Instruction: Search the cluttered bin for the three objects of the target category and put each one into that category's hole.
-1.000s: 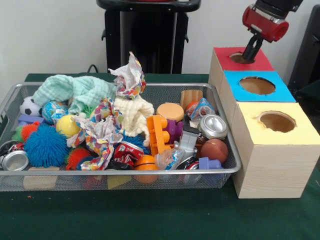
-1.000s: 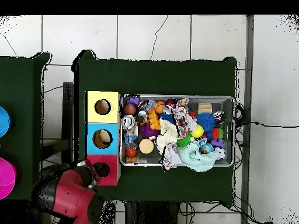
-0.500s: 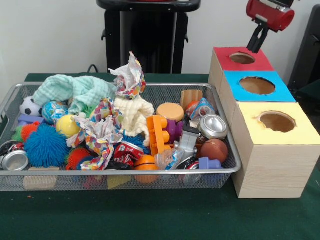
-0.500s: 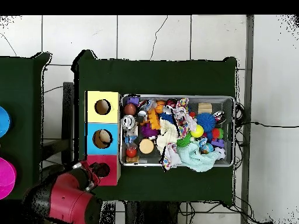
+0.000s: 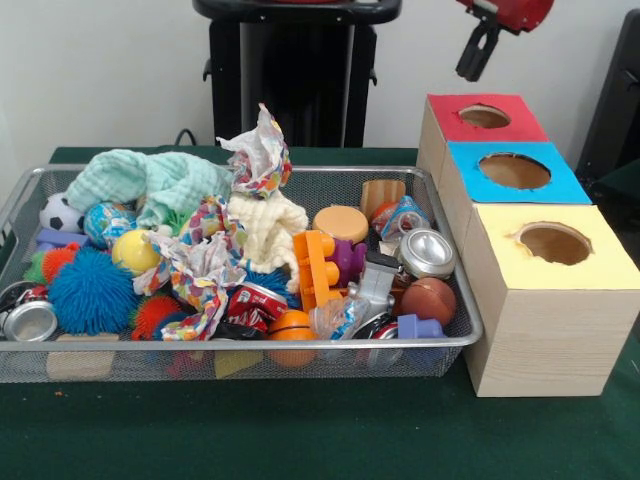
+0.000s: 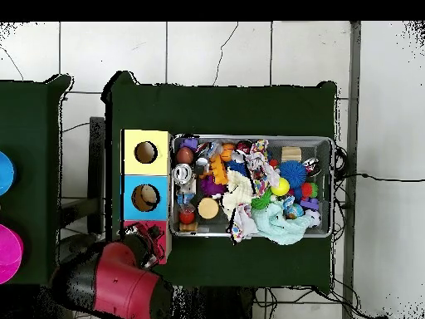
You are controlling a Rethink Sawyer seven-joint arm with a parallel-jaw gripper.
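Bin (image 5: 452, 340): wire-mesh tray on green table (image 5: 300, 430), heaped with mixed clutter including mint cloth (image 5: 150, 180), cream cloth (image 5: 265, 225), crumpled patterned paper (image 5: 258, 150), blue spiky ball (image 5: 92, 292), yellow ball (image 5: 137, 250), orange block (image 5: 315, 268), silver can (image 5: 428, 252), brown ball (image 5: 429, 300) and tan disc (image 5: 341, 223). Sorting boxes stand just beside the bin's right end in the front view: red box (image 5: 515, 122) farthest back, blue box (image 5: 560, 182) in the middle, yellow box (image 5: 600, 265) nearest, each with a round hole on top. Gripper (image 5: 472, 62): raised above and slightly left of the red box, touching nothing visible; its fingers are together.
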